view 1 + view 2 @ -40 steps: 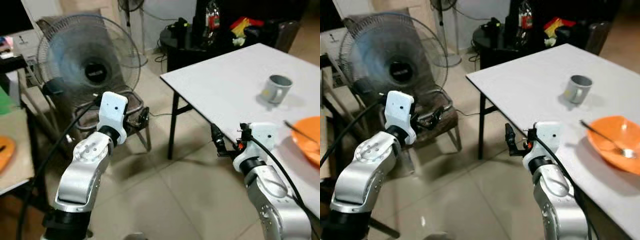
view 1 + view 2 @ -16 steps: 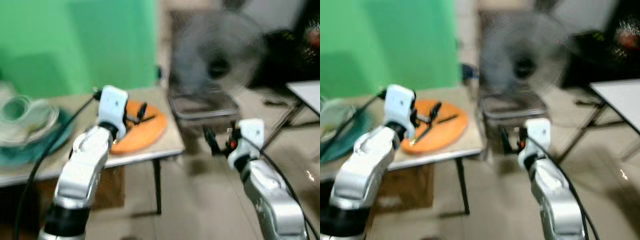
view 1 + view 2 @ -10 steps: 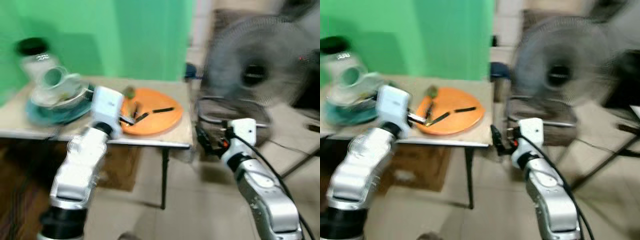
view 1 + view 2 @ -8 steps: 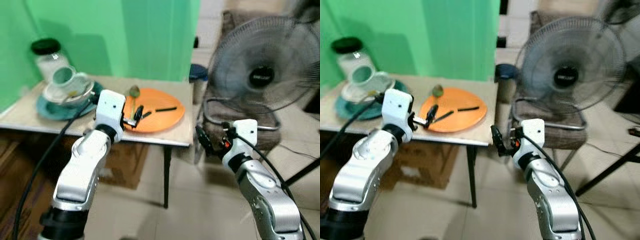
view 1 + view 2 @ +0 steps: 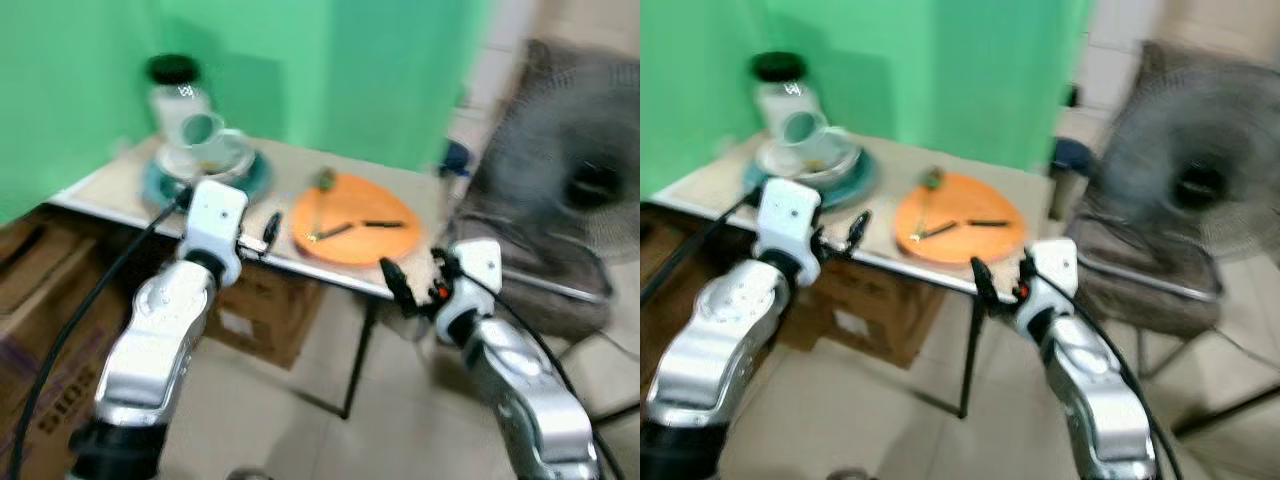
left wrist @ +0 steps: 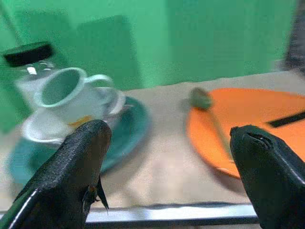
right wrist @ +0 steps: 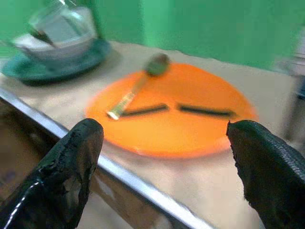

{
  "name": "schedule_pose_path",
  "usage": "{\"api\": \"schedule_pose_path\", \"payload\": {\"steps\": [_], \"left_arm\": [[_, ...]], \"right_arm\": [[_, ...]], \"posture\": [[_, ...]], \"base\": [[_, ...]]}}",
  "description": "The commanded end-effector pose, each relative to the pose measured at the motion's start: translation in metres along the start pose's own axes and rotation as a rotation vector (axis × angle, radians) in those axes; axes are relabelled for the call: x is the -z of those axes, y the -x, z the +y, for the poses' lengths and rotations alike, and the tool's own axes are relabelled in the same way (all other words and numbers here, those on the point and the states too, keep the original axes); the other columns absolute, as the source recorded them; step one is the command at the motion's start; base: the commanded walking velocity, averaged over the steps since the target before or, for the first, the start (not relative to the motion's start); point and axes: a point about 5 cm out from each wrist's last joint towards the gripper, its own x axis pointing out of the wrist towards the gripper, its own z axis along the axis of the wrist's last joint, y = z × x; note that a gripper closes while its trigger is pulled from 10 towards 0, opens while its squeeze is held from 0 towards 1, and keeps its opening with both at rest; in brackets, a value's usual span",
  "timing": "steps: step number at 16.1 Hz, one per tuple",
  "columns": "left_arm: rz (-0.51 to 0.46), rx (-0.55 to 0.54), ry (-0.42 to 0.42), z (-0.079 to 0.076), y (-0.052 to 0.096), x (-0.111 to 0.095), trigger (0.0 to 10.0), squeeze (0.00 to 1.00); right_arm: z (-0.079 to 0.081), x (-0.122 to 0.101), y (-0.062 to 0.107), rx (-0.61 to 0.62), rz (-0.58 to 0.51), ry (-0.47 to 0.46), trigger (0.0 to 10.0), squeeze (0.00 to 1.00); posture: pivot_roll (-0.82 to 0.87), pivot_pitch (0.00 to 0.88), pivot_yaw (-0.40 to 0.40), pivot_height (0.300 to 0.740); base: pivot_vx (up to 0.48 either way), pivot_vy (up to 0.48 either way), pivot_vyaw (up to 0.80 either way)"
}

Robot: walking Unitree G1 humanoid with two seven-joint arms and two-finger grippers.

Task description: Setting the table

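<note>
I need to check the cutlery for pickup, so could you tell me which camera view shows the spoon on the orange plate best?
The right wrist view: the spoon lies large and unobstructed on the orange plate. The left wrist view shows it blurred; the eye views show it small.

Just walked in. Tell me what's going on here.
The robot faces a small side table by a green wall. On it lie an orange plate carrying a spoon and two dark sticks, and a teal plate stacked with a bowl and tipped cup. Both claws, left and right, are open, empty, short of the table edge.
</note>
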Motion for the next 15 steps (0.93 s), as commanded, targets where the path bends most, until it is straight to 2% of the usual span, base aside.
{"api": "schedule_pose_path", "payload": {"steps": [1, 7, 9, 13, 15], "left_arm": [[-0.035, 0.024, -0.004, -0.005, 0.0, -0.008, 10.0, 0.0], [-0.035, 0.038, -0.029, -0.006, 0.005, -0.006, 10.0, 0.0], [-0.037, 0.041, -0.041, -0.007, 0.006, -0.007, 10.0, 0.0], [-0.046, 0.067, -0.064, -0.01, 0.01, -0.008, 10.0, 0.0], [-0.048, 0.107, -0.077, -0.014, 0.011, -0.009, 10.0, 0.0]], "right_arm": [[-0.008, 0.002, 0.002, 0.03, 0.009, 0.006, 10.0, 0.0], [-0.004, 0.0, -0.003, -0.022, 0.018, 0.055, 10.0, 0.0], [0.0, 0.002, -0.004, -0.057, 0.03, 0.084, 10.0, 0.0], [-0.002, 0.002, -0.005, -0.071, 0.029, 0.054, 10.0, 0.0], [-0.008, 0.003, -0.006, -0.056, 0.035, 0.006, 10.0, 0.0]], "posture": [[0.11, 0.0, -0.029, 0.74], [0.13, 0.0, -0.053, 0.74], [0.14, 0.0, -0.063, 0.74], [0.15, 0.0, -0.064, 0.74], [0.14, 0.0, -0.056, 0.74]], "base": [[0.36, 0.0, 0.0], [0.354, 0.0, 0.0], [0.336, 0.0, 0.8], [0.316, 0.0, 0.78], [0.296, 0.0, 0.0]]}}
